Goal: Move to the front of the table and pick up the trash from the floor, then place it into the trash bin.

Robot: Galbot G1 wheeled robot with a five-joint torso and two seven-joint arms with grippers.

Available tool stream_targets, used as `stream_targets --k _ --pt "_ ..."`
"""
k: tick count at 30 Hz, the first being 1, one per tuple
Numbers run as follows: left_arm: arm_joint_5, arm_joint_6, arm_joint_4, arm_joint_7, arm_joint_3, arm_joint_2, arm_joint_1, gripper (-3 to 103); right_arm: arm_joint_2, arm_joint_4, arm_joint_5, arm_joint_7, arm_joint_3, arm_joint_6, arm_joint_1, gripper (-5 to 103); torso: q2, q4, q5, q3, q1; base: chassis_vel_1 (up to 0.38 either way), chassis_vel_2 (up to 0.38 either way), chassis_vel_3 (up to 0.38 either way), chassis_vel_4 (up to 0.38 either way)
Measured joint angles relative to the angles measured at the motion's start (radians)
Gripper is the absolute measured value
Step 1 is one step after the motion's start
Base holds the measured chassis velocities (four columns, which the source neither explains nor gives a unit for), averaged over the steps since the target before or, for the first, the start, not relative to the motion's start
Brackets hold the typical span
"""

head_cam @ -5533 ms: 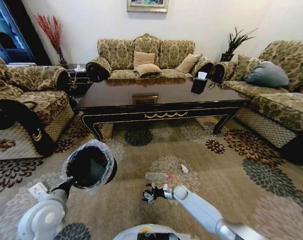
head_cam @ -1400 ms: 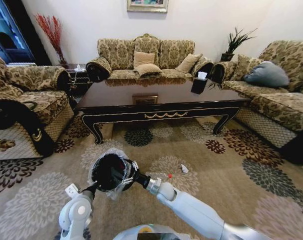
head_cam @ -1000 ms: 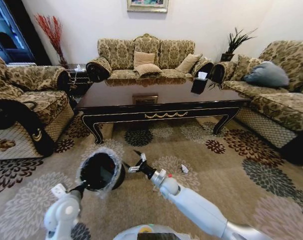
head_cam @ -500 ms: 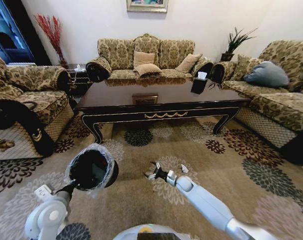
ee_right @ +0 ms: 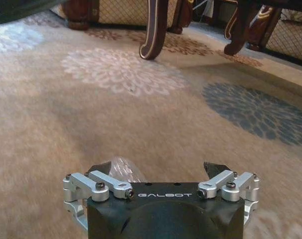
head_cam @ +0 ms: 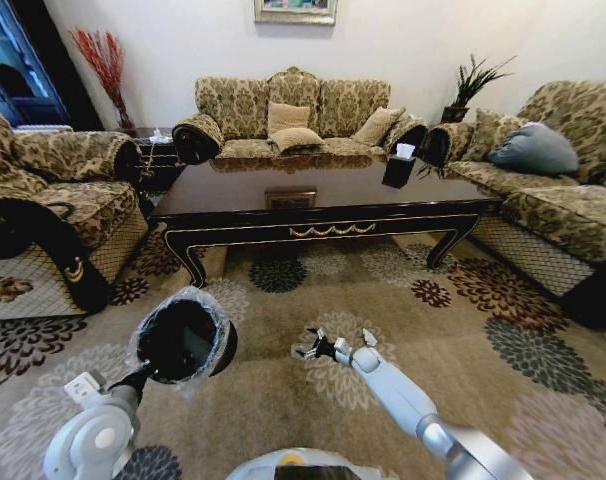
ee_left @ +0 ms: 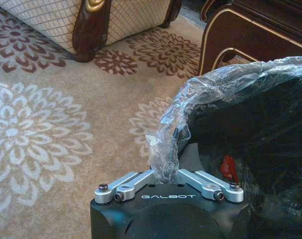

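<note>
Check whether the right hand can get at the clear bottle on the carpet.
Probably yes: the right hand is open, low over the carpet, the bottle right at it, nothing between. The left hand holds the trash bin aside.

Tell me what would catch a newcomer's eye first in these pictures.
First, the trash bin, black with a crinkly clear bag, held off the carpet by the left gripper, which is clamped on its rim. Beside it, the right gripper reaches open and low over the flowered carpet, with a small white scrap next to that arm. Behind them stands the long dark table, ringed by patterned sofas.
</note>
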Motion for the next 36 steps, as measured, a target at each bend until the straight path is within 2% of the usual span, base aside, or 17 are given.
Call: stream_targets --k 7,15,18,20,24,26,29,36 --pt "-0.001 0.000 0.000 0.000 -0.002 0.000 -0.002 0 -0.022 -0.037 -0.040 -0.023 -0.003 0.028 -0.003 100 0.000 -0.0002 0.0000 0.000 0.000 0.000 0.000 0.000 0.000" --pt "0.000 0.000 -0.002 -0.002 0.004 -0.004 -0.003 0 -0.007 -0.094 -0.054 0.017 0.000 0.043 -0.006 101 0.000 -0.0001 0.0000 0.000 0.000 0.000 0.000 0.000 0.000" --pt "0.000 0.000 -0.002 -0.002 0.004 -0.004 -0.002 0 -0.006 -0.108 -0.059 0.020 0.002 0.044 -0.005 90 0.000 0.0000 -0.0001 0.000 0.000 0.000 0.000 0.000 0.000" --pt "0.000 0.000 -0.002 -0.002 0.004 -0.004 -0.002 0 -0.006 -0.114 -0.055 0.020 0.003 0.044 -0.005 90 0.000 0.0000 0.0000 0.000 0.000 0.000 0.000 0.000 0.000" --pt "0.000 0.000 -0.004 -0.002 0.005 -0.005 -0.002 0 -0.012 -0.137 -0.057 0.016 0.008 0.048 -0.009 68 0.000 -0.0001 0.0000 0.000 0.000 0.000 0.000 0.000 0.000" --pt "0.001 0.000 -0.004 -0.002 0.006 -0.005 -0.002 0 -0.015 -0.136 -0.060 0.012 0.010 0.052 -0.012 68 0.000 -0.0001 0.0000 0.000 0.000 0.000 0.000 0.000 0.000" --pt "0.002 0.000 -0.004 -0.002 0.011 -0.008 -0.003 0 -0.020 -0.129 -0.067 0.005 0.017 0.061 -0.020 51 0.000 -0.0001 0.0000 0.000 0.000 0.000 0.000 0.000 0.000" --pt "0.005 0.000 -0.001 -0.002 0.017 -0.012 -0.005 0 -0.025 -0.114 -0.072 0.003 0.036 0.074 -0.030 36 0.000 -0.0001 0.0000 0.000 0.000 0.000 0.000 0.000 0.000"
